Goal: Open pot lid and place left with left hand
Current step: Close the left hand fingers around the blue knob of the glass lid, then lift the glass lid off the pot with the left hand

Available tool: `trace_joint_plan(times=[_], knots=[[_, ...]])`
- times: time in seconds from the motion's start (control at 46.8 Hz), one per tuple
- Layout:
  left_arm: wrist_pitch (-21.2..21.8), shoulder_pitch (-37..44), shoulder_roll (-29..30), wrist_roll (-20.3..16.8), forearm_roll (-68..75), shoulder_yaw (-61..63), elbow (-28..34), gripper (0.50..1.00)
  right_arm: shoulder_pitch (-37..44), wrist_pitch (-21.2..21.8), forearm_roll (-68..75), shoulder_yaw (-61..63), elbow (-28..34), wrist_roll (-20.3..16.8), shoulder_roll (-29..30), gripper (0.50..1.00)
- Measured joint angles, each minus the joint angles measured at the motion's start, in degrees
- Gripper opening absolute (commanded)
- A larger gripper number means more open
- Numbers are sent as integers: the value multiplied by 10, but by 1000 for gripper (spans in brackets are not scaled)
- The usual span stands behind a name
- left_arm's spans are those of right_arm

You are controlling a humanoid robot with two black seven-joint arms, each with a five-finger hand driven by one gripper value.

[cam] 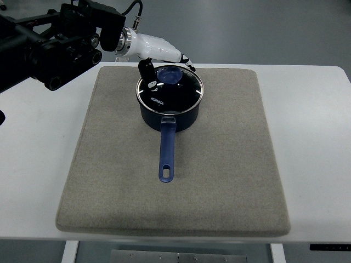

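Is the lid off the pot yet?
No, still on. The lid sits flat on the pot rim; the left hand is at its knob.

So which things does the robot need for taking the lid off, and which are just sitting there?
Needed for the job:
- lid, still on the pot
- blue pot
- left hand, reaching over the lid's knob

Just there:
- grey mat under the pot
- white table
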Motion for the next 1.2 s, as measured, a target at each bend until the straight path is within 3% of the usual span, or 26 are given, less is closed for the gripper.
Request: trace_joint_plan(times=[0.128,0.897,1.195], knots=[[0,0,1,0,1,1,1,902,0,0,0,0,0,0,0,917],[-1,0,1,4,1,7,5,750,0,0,0,0,0,0,0,917],[0,0,1,8,2,6,5,722,0,0,0,0,0,0,0,917]])
